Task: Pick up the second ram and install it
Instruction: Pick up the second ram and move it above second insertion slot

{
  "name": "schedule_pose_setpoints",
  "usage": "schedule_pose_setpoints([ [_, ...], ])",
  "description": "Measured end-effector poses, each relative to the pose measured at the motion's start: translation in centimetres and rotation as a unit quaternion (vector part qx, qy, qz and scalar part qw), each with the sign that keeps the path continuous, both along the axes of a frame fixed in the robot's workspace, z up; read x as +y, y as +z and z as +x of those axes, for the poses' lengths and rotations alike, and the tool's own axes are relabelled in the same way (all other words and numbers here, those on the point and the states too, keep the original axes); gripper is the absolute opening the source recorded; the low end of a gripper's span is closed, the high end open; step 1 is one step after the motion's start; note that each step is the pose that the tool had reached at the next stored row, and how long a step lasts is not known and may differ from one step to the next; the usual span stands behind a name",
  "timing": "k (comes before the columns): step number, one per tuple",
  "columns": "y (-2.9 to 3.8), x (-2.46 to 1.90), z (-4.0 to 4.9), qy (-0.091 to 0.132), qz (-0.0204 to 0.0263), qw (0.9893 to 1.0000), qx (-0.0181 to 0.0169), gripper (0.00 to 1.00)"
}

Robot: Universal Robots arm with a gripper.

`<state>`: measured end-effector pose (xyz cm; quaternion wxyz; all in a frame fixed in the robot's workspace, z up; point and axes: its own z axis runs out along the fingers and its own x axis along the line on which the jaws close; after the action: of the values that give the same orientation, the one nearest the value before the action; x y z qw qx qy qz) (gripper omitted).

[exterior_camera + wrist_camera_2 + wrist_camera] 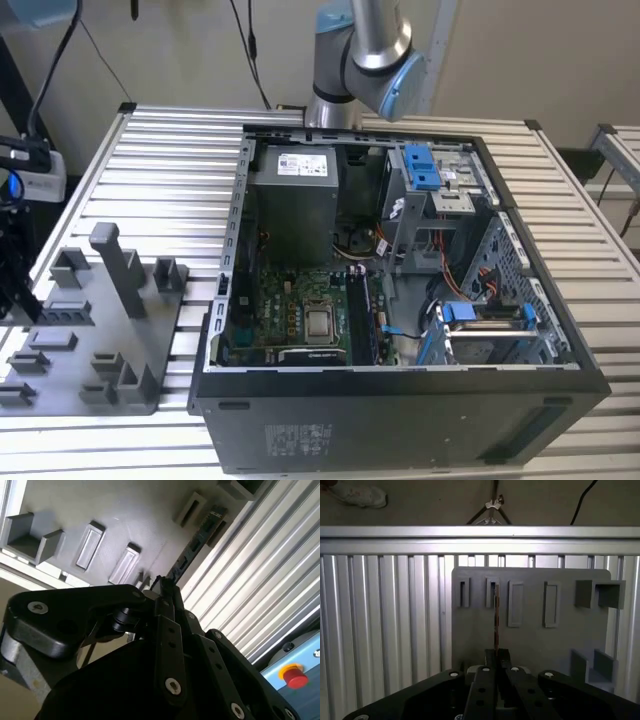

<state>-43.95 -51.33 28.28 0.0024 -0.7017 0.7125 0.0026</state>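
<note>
Honestly, you could make out the second ram well in the second wrist view. In the first wrist view it showed edge-on as a thin line, its chips hidden, and its near end vanished inside the gripper [496,655], whose fingers were pressed together, pinching the strip. Its far end lay over a narrow slot near one edge of the grey tray [530,645]; you could not tell whether it sat in the slot or hung clear of it. The neighbouring slots were close by, and the tray's upright blocks stood well apart. Bare slatted table [385,630] ran beside that edge. In the exterior view the arm [360,50] was cut off at the frame's top, behind the open computer case [400,410].
</note>
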Motion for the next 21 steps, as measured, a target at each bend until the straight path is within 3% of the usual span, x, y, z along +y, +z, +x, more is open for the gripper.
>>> schedule_pose_setpoints([
  [3,0.26,0.0,0.0,0.0,0.0,1.0,-0.0028,0.14],
  [9,1.44,0.01,0.01,-0.001,-0.0001,1.0,-0.0031,0.14],
  [13,2.69,0.0,0.04,-0.001,-0.0001,1.0,-0.0031,0.14],
  [21,5.81,0.0,0.07,-0.001,-0.0001,1.0,-0.0031,0.14],
])
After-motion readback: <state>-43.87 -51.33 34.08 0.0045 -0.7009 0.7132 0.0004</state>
